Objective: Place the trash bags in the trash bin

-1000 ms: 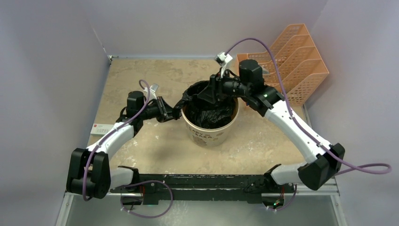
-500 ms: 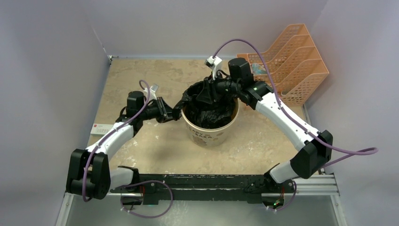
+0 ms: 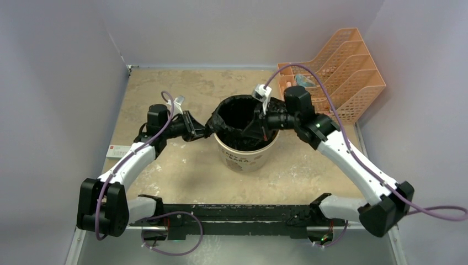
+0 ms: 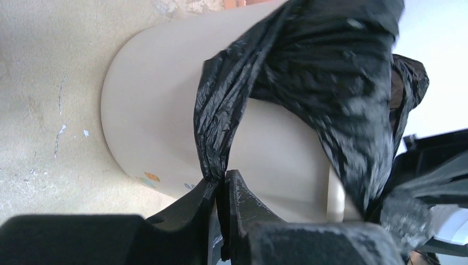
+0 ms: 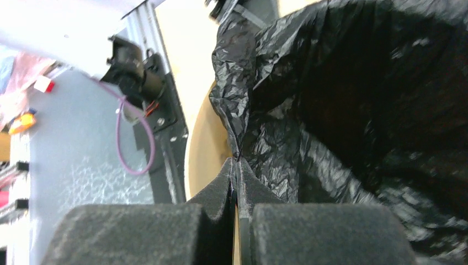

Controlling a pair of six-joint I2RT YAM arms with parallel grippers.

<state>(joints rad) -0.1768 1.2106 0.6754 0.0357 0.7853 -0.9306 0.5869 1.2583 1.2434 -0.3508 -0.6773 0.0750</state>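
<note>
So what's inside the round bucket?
A black trash bag fills the trash bin. Its mouth is held open by the left hand and right hand, each pinching an edge. The bag covers the bin's bottom, and its dark inside shows nothing clearly.

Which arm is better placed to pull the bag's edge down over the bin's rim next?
Left, probably. The left gripper pinches the trash bag outside the trash bin rim, beside its wall; the right gripper pinches film above the mouth, inside the rim.

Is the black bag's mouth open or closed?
Open. The bag sits in the bucket, mouth spread wide; the left claw and right claw each pinch its edge.
</note>
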